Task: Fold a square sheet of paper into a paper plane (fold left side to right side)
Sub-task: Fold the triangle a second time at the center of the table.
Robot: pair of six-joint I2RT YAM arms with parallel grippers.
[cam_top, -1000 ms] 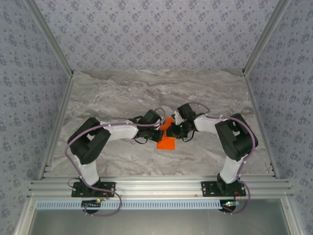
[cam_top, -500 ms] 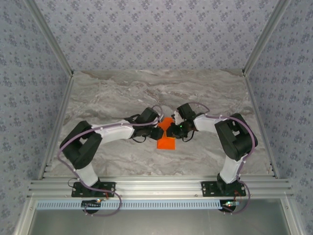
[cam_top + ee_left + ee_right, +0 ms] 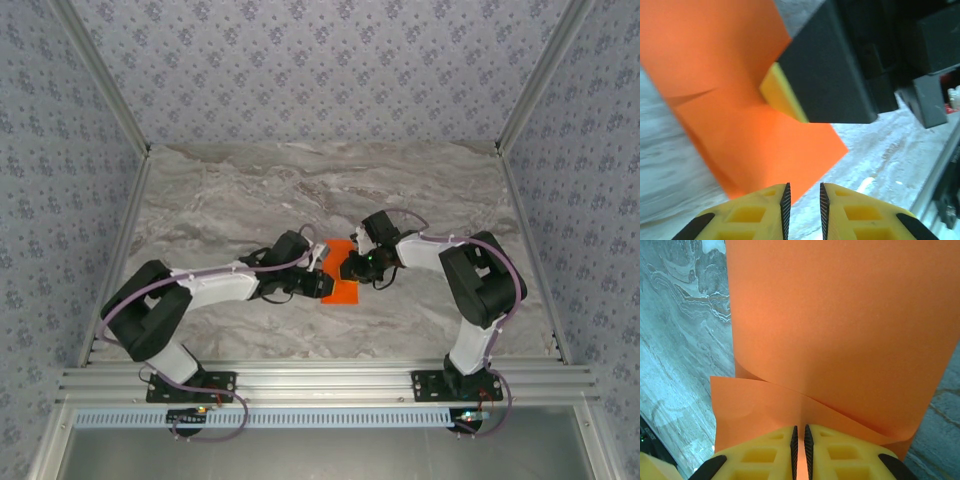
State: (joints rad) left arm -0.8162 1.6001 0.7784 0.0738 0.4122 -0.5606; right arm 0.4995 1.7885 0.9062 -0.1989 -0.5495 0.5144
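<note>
My right pincer [image 3: 800,436] is slightly open at the square sheet of paper [image 3: 840,315]. In my right wrist view its two yellow fingers [image 3: 760,455] stand almost together, and a thin orange strip of the sheet passes between them. Ahead of the fingers the sheet shows two layers: the upper one curves over the lower one, which lies on the grey marble counter [image 3: 680,340].

My left pincer [image 3: 802,200] is open only narrowly and holds nothing; between its tips I see a slim gap. The near edge of the sheet lies just ahead of these tips, not touching them. In my left wrist view one yellow finger of my right pincer sits on the orange sheet, beside a crease.

From above, the sheet lies near the middle of the counter, between my two pincers. The left one is at its left edge and the right one at its far right part.
</note>
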